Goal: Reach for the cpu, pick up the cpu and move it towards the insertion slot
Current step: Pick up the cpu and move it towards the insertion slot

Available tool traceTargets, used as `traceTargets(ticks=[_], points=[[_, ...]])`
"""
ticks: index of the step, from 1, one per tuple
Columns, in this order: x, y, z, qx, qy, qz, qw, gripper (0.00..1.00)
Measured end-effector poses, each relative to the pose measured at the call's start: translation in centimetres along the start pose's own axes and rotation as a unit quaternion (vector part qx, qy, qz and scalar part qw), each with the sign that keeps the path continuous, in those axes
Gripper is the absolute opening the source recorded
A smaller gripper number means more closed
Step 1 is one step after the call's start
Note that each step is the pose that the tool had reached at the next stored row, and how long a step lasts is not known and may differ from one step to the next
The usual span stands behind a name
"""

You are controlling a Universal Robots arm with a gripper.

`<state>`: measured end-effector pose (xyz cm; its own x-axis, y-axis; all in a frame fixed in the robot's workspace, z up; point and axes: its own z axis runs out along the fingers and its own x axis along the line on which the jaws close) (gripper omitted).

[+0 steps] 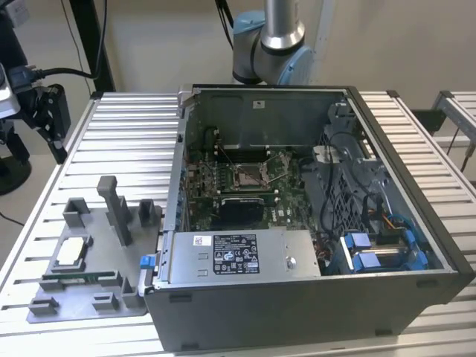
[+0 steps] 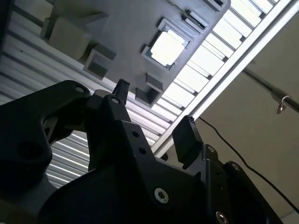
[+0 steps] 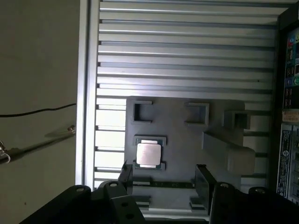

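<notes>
aluminium slats across the worktop (image 1: 126,126), pale grey and ribbed, with two loads on top. toward the exterior view's right, an open-topped black computer case (image 1: 297,305), with a green motherboard (image 1: 223,195) flat on its floor, a metal power-supply box (image 1: 245,256) along the near wall and blue clips (image 1: 372,256) in the near corner. behind the case, a silver and pale blue robot arm (image 1: 271,44), rising out of the top of the picture. toward the exterior view's left, just beside the case, a grey plastic tray (image 1: 111,256) with square recesses and several upright blocks (image 1: 115,208).

black tool (image 3: 163,172), seen from behind in both wrist views (image 2: 154,105), spread wide and released. nothing gripped between its fingers (image 3: 203,179), nothing touched. well apart from the tray (image 3: 182,135), with the tray's near edge framed between the two fingertips in the first wrist view.

insertion slot (image 1: 249,176) near the middle of the motherboard, inside the case: square, with a shiny metal frame, a dark centre and thin wire levers.

cpu (image 1: 68,253) lying flat in a raised square recess of the tray, on the side away from the case, well apart from both the insertion slot and the tool. small square chip, pale silver-beige face up, bright and washed out in the second wrist view (image 2: 167,46), with a thin dark greenish rim in the first wrist view (image 3: 148,154). just beside it on the tray, apart from it, a long thin green memory stick (image 3: 163,184) lying on edge in its own narrow groove.
</notes>
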<state>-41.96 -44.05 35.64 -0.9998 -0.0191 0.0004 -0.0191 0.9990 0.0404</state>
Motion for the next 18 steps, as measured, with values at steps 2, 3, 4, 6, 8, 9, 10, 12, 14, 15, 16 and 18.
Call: traceTargets(ticks=[2,3,4,6,8,9,10,12,14,15,16,18], points=[[0.00,0.00,0.08,0.0000,0.0000,0.000,1.00000,1.00],[0.01,-0.01,0.14,0.0000,-0.0001,0.000,1.00000,1.00],[0.03,-0.01,0.21,0.0000,-0.0001,0.000,1.00000,1.00],[0.08,-0.01,0.34,0.0000,0.0000,0.000,1.00000,1.00],[0.18,-0.01,0.48,0.0000,0.0000,0.000,1.00000,1.00],[0.20,-0.02,0.57,0.0000,-0.0001,0.000,1.00000,1.00],[0.25,-0.02,0.66,0.0000,0.0000,0.000,1.00000,1.00],[0.27,-0.03,0.86,0.0000,0.0000,0.000,1.00000,1.00],[0.28,-0.05,1.08,0.0000,0.0000,0.000,1.00000,1.00],[0.29,-0.07,1.19,0.0000,0.0000,0.000,1.00000,1.00],[0.28,-0.09,1.29,0.0000,0.0000,0.000,1.00000,1.00],[0.30,-0.11,1.51,0.0000,0.0000,0.000,1.00000,1.00]])
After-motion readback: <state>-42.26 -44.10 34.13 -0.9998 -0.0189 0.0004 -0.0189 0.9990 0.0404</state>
